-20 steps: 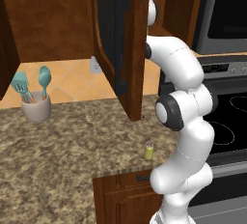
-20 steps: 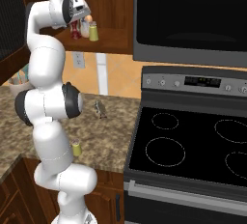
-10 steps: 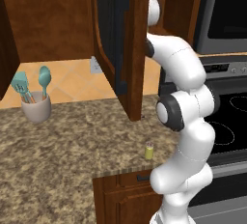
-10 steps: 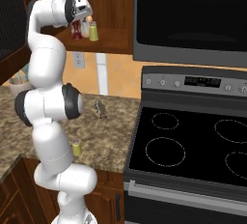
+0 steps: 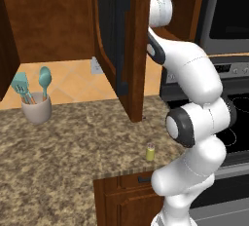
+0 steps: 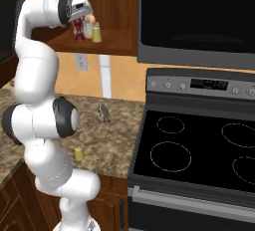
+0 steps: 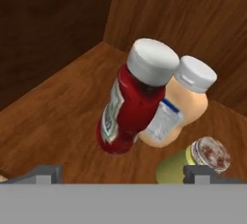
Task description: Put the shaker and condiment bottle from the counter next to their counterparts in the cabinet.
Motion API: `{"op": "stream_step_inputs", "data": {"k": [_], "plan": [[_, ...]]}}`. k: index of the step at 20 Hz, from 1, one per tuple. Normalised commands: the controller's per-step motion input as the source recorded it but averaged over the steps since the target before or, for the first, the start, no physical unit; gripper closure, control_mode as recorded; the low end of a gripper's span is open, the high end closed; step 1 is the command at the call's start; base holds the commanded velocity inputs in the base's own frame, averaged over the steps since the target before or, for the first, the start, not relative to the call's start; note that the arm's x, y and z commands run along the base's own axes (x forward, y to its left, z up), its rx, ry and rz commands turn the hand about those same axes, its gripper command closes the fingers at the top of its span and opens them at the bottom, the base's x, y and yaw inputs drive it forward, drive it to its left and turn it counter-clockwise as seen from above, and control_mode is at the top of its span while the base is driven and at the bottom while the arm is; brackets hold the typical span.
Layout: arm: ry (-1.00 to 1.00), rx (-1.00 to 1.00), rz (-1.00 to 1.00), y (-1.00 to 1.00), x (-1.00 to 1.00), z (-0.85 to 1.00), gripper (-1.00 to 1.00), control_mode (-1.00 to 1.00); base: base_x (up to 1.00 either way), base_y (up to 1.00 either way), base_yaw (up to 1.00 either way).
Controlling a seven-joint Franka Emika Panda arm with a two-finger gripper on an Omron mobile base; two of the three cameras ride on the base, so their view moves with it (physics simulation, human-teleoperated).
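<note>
The red condiment bottle (image 7: 130, 102) with its white cap stands on the cabinet shelf (image 7: 58, 117), touching a peach bottle (image 7: 181, 107). A yellow-green shaker with a silver cap (image 7: 193, 162) stands on the same shelf beside them. My gripper (image 7: 123, 175) is open just short of the red bottle, holding nothing. In the right base view the gripper (image 6: 78, 16) hovers above the condiment bottle (image 6: 78, 30) inside the cabinet (image 6: 114, 6). The task's shaker (image 5: 151, 152) stands on the counter (image 5: 73, 147) near its front edge, also visible beside my arm (image 6: 78, 153).
The open cabinet door (image 5: 121, 45) with its dark bar handle hangs left of my arm. A cup of teal utensils (image 5: 36, 108) sits at the counter's back left. A small grey object (image 6: 103, 112) lies near the stove (image 6: 199, 155). A microwave (image 6: 199, 16) hangs above.
My hand has drawn up and back a little from the red bottle, which stays standing on the shelf. The shaker on the counter has not moved.
</note>
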Motion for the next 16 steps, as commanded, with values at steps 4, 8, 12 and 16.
{"op": "stream_step_inputs", "data": {"k": [4, 8, 12, 16], "plan": [[-0.11, 0.00, 0.00, -0.11, -0.94, -0.07, -1.00, -1.00, 0.00, 0.00, 0.00], [-0.01, 0.04, 0.00, -0.16, -1.00, -0.36, -1.00, -1.00, 0.00, 0.00, 0.00], [-0.11, 0.12, 0.00, -0.32, -1.00, -0.56, -1.00, -1.00, 0.00, 0.00, 0.00], [-0.07, 0.22, 0.00, -0.52, -0.97, -0.63, -1.00, -1.00, 0.00, 0.00, 0.00]]}}
